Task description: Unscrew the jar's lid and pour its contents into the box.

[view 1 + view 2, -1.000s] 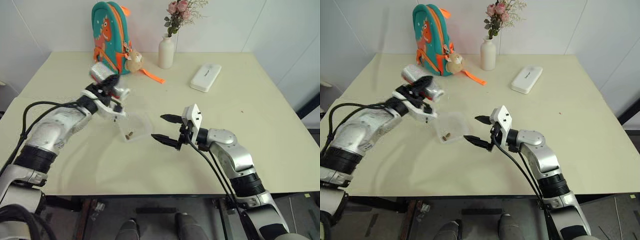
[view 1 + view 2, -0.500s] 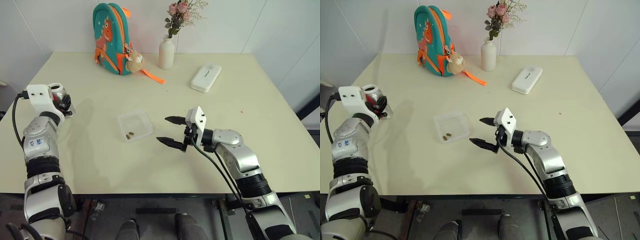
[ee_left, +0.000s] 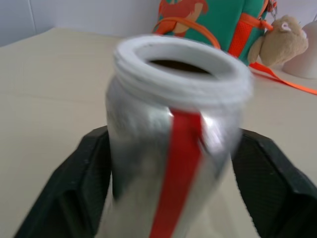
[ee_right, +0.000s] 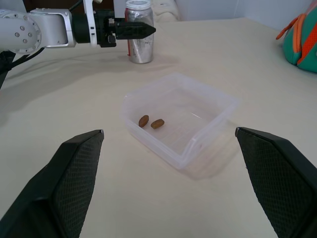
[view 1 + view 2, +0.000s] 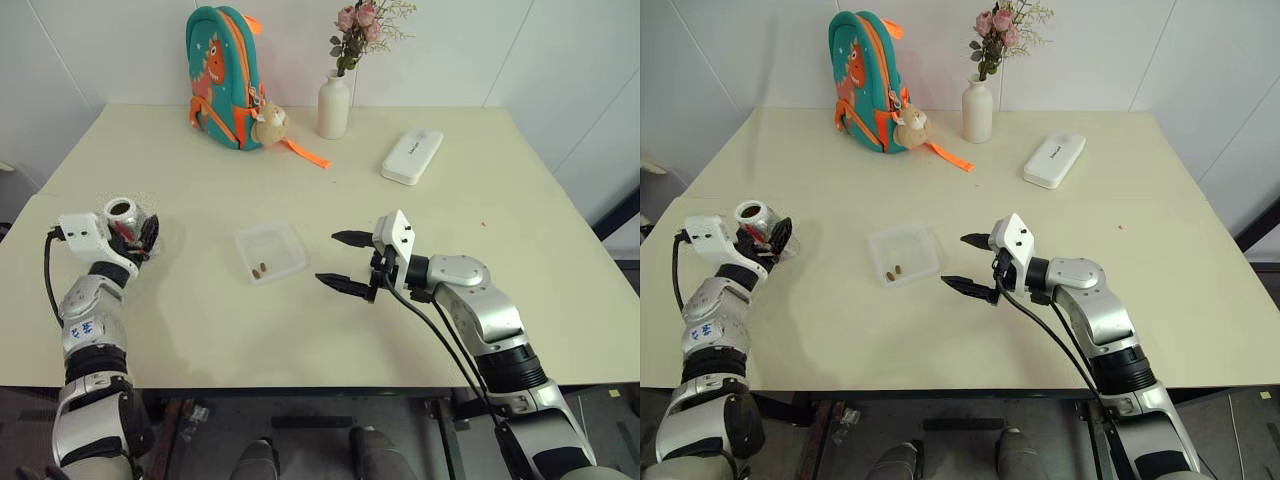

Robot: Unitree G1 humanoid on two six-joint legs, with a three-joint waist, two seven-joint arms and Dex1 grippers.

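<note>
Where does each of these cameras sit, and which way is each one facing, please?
Left and right eye views: on the head, looking forward and down over the table; both arms show, box between them.
Left wrist view: on the left wrist, facing the open jar standing between its black fingers, backpack behind.
Right wrist view: on the right wrist, facing the box with two pellets; its own fingers spread wide, the left end effector beyond.
Shared: the jar and the box show in the head and right wrist views.
</note>
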